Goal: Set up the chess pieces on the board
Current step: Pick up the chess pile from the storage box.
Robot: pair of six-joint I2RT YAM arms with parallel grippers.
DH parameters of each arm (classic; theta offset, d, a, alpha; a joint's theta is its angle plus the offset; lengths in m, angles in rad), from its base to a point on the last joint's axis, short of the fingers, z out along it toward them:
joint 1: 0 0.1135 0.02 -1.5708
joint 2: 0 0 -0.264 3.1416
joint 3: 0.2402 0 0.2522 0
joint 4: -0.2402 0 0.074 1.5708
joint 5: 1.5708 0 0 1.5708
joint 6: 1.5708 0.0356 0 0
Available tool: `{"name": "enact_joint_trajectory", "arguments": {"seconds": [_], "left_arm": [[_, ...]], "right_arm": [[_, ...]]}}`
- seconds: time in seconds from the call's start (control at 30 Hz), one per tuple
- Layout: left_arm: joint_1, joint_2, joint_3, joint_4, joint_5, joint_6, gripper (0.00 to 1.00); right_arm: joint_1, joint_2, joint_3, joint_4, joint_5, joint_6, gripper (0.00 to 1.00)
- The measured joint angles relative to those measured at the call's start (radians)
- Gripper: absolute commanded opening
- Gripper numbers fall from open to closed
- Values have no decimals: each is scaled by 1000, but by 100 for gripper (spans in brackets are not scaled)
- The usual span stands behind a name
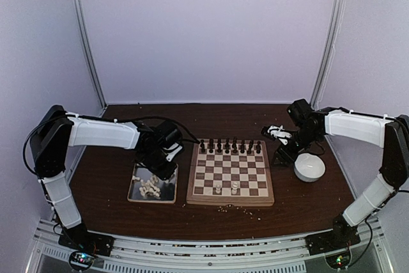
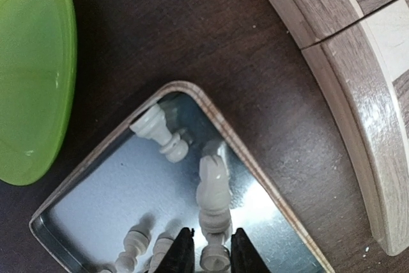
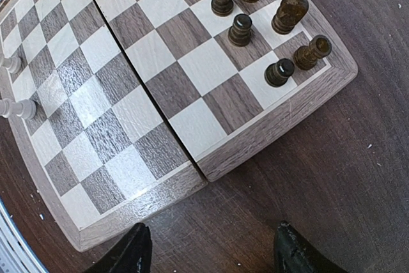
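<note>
Left gripper (image 2: 213,257) down inside the silver rectangular metal tray (image 2: 96,215), at its far right corner. Jaws drawn narrow, closing around one small cream chess piece (image 2: 215,261). More loose cream pieces (image 1: 150,187) lie tumbled on the tray floor around it; a larger one lies just beyond the fingertips.

Tray sits on the dark brown wooden table (image 1: 294,202), just left of the square wooden chessboard with light and dark brown squares (image 1: 230,201), not touching it. The left wrist view shows a green dish (image 2: 32,75) on the table near the tray.

Dark brown chess pieces (image 1: 230,146) stand upright in two rows along the board's far side. Two cream pieces (image 1: 218,188) stand on the near row, around mid-board. The squares between are bare.

Right gripper (image 3: 211,254) hangs over the table just off the board's right edge, near the middle. Fingers spread wide, nothing between them.

White round bowl on the table right of the board. Pale crumbs (image 1: 223,208) scattered along the board's near edge.
</note>
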Motion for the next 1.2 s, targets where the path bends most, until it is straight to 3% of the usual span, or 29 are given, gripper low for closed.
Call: {"name": "enact_joint_trajectory", "arguments": {"seconds": [0.43,0.93,1.2], "left_arm": [[0,-23,-13,-14,19,5,5],[6,-82,-118,48,301,58,4],[16,-96,-127,44,320,75,3]], "right_arm": [[0,3,0,-4,0,0,65],[0,7,0,-8,0,0,66],[0,7,0,-10,0,0,66]]}}
